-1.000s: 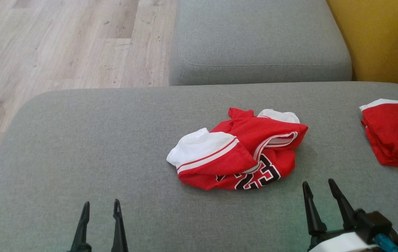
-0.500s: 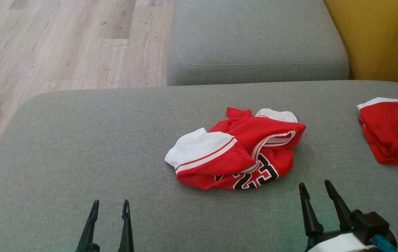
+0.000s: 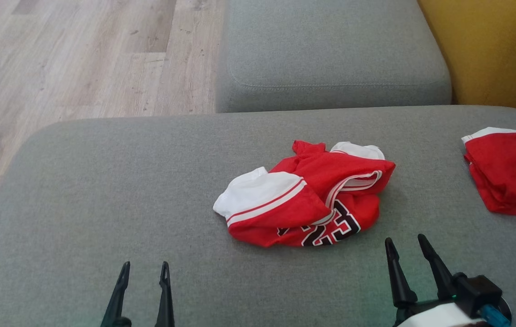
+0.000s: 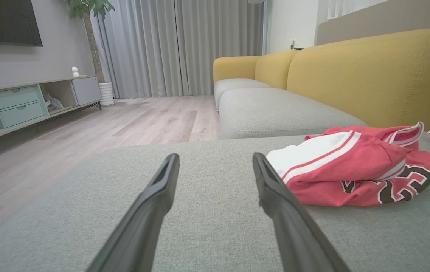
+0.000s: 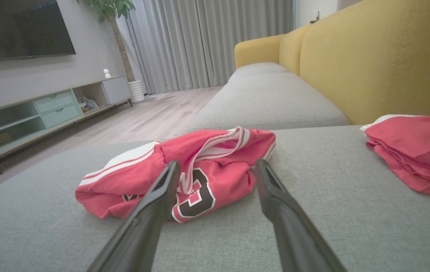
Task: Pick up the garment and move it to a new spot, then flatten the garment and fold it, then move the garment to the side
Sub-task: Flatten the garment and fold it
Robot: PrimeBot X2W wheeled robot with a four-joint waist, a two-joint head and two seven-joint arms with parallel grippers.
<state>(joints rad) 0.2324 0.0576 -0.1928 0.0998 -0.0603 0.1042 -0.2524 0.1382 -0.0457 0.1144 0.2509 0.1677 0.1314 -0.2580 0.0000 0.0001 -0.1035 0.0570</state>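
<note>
Off to the left the pale wood floor (image 3: 81, 54) runs alongside the sofa. The left gripper (image 3: 144, 265) hovers low over the near edge of the wide grey seat cushion (image 3: 103, 181), its two dark fingers parted with nothing between them. From its own wrist camera, the left gripper (image 4: 215, 156) points across bare fabric, with the garment off to its right and well clear of its tips. The red basketball jersey (image 3: 303, 195) lies crumpled in a heap near the middle of the cushion, a white panel with red striping folded over its left side and a black-and-white number "23" showing along its near edge. Just right of that heap and a little nearer, the right gripper (image 3: 405, 240) sits with its fingers spread and holding nothing, tips close to the jersey's near right corner but not touching it. Through the right wrist camera, the right gripper (image 5: 217, 163) frames the jersey (image 5: 124, 177) straight ahead. Further right, at the cushion's edge, lies a second red garment (image 3: 509, 175) with white trim, well apart from the jersey. Behind it rises the yellow sofa back (image 3: 498, 50).
</note>
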